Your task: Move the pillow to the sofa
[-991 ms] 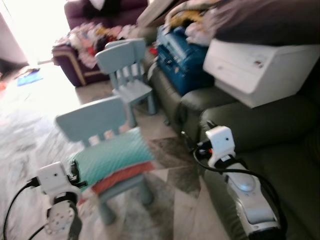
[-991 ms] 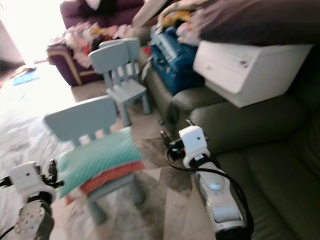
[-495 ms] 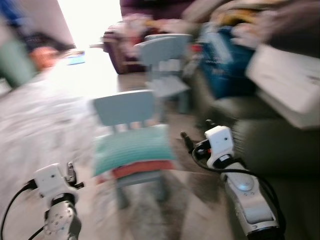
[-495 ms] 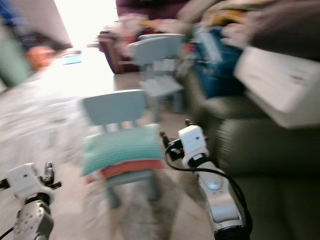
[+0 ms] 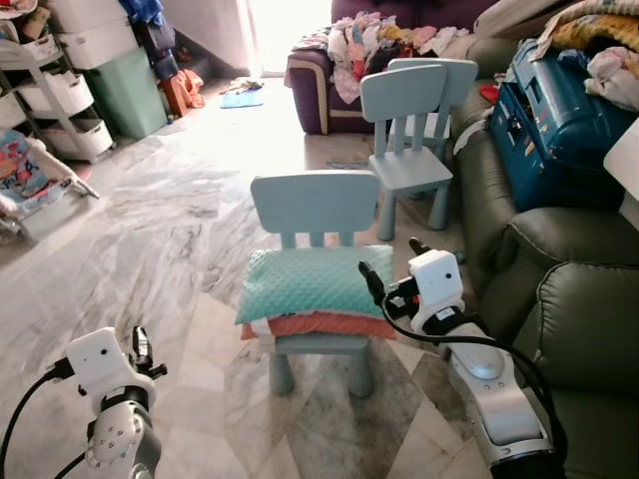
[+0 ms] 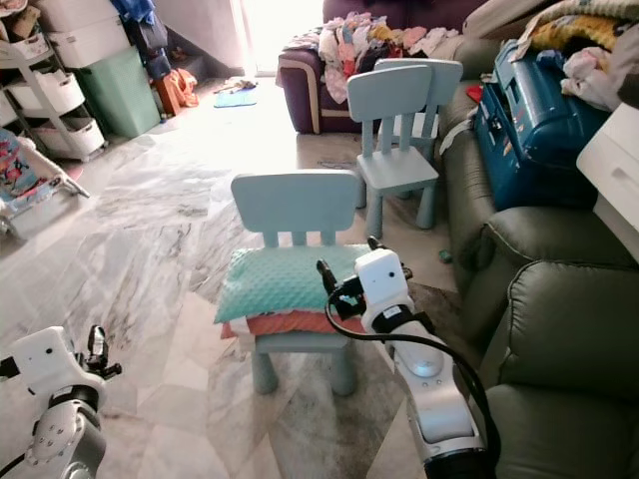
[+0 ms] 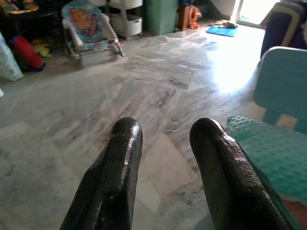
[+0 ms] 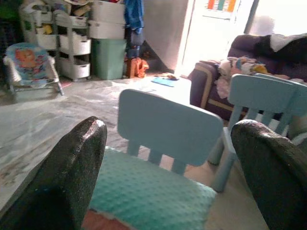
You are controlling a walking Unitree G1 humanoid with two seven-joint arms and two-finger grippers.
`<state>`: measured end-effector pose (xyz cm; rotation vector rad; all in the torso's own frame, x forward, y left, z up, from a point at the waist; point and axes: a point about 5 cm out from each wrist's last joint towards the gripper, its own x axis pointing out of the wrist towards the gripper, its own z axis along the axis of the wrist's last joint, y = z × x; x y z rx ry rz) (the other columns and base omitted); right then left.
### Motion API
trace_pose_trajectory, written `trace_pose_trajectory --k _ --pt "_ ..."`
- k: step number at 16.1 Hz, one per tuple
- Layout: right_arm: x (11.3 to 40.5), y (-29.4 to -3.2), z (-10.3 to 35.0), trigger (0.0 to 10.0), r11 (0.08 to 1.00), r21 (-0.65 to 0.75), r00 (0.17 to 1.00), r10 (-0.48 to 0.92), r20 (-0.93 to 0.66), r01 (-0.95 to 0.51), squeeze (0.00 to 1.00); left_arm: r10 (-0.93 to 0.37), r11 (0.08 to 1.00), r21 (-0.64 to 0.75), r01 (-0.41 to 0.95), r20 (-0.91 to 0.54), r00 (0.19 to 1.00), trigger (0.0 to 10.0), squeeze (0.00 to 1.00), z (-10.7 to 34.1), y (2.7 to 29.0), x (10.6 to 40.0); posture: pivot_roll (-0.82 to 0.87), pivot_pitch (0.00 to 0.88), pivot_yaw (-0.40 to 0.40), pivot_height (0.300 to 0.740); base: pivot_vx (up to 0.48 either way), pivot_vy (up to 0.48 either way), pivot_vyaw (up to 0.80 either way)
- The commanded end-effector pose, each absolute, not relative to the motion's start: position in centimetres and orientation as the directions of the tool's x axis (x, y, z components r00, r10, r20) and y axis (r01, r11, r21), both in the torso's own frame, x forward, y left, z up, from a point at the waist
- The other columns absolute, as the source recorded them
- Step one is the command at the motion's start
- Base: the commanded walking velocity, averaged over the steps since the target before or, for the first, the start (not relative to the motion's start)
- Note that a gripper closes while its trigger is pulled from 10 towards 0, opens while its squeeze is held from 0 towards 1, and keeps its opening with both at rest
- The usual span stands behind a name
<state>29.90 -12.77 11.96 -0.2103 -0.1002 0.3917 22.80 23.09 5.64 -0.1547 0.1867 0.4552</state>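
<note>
A teal dotted pillow (image 5: 310,282) lies on the seat of a small light-blue chair (image 5: 315,205), on top of an orange cushion (image 5: 319,325). My right gripper (image 5: 391,267) hovers open at the pillow's right end, close to it and holding nothing; in the right wrist view its fingers (image 8: 67,177) stand wide apart with the pillow (image 8: 144,191) low between them. My left gripper (image 7: 167,127) is held high over the marble floor to the left of the chair, open and empty. The dark green sofa (image 5: 579,299) is at the right.
A second light-blue chair (image 5: 404,120) stands behind the first. A blue case (image 5: 544,100) and laundry sit on the green sofa. A purple sofa with clothes (image 5: 339,50) is at the back. Storage shelves (image 5: 60,70), a green bin (image 5: 125,90) and a baby bouncer (image 5: 30,185) line the left.
The camera has swung left and the blur is gone, so the chair with the pillow now sits in the middle. Both grippers keep their places in the picture.
</note>
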Motion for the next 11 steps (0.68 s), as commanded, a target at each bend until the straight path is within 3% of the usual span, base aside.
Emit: trace_pose_trajectory --k 1,6,9,11 --pt "30.1 -12.84 12.16 10.0 0.907 -0.22 0.923 0.379 0.063 -0.358 0.0 0.413 0.892 -0.101 -0.441 -0.212 0.885 10.0 0.0 5.84 23.35 23.12 -0.18 0.013 0.091 0.74 0.0 0.0 0.0" --pt "30.16 -12.81 12.2 10.0 0.904 -0.23 0.921 0.384 0.064 -0.361 0.0 0.401 0.897 -0.107 -0.429 -0.207 0.892 10.0 0.0 5.89 23.21 23.18 -0.19 0.011 0.089 0.74 0.0 0.0 0.0" --pt "30.25 -12.79 12.2 10.0 0.902 -0.235 0.92 0.386 0.064 -0.362 0.0 0.394 0.9 -0.108 -0.422 -0.213 0.894 10.0 0.0 5.75 22.99 23.2 -0.18 0.005 0.09 0.74 0.0 0.0 0.7" --pt "30.28 -12.79 12.2 10.0 0.904 -0.23 0.921 0.383 0.065 -0.36 0.0 0.378 0.907 -0.114 -0.405 -0.204 0.903 10.0 0.0 5.86 23.0 23.22 -0.18 0.004 0.09 0.74 0.0 0.0 0.0"
